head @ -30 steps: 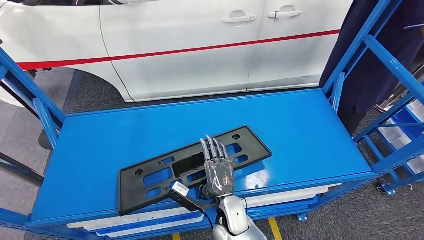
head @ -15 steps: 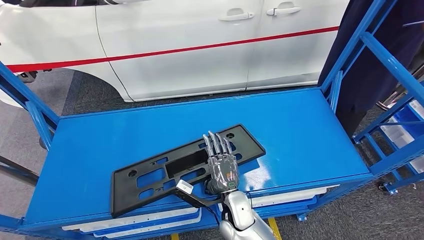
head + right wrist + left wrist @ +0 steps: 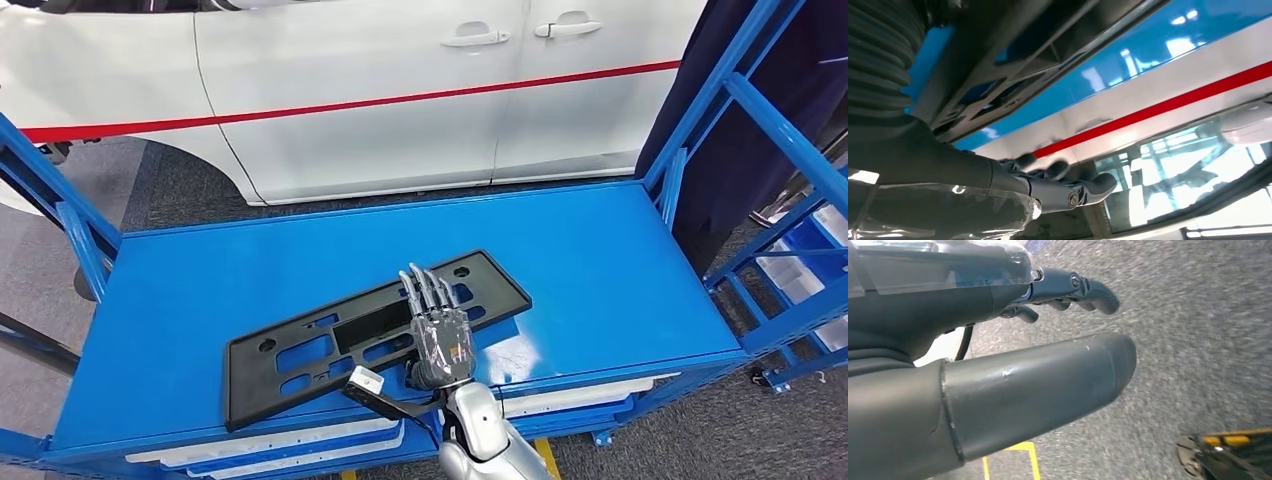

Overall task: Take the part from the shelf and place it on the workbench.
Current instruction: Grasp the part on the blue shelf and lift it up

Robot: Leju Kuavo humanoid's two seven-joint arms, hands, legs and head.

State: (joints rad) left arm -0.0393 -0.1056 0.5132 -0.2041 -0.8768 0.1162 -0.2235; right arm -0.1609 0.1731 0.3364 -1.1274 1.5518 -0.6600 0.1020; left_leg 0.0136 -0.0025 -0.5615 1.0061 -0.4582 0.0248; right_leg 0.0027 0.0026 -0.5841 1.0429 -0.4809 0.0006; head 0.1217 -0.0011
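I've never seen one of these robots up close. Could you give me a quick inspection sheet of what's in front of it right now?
Surface: glossy blue shelf top.
Job's things: black plastic part lying flat on the shelf, overhanging the near edge.
Clutter: nothing seen.
Hands: right hand rests on top of the part, fingers extended; left hand hangs over grey floor, holding nothing.
Cables: black cable near the right wrist.
Surroundings: white car with red stripe behind the shelf.

Black part (image 3: 370, 335); blue shelf (image 3: 600, 260); white car (image 3: 400, 90), red stripe (image 3: 360, 102); grey floor (image 3: 1198, 340).
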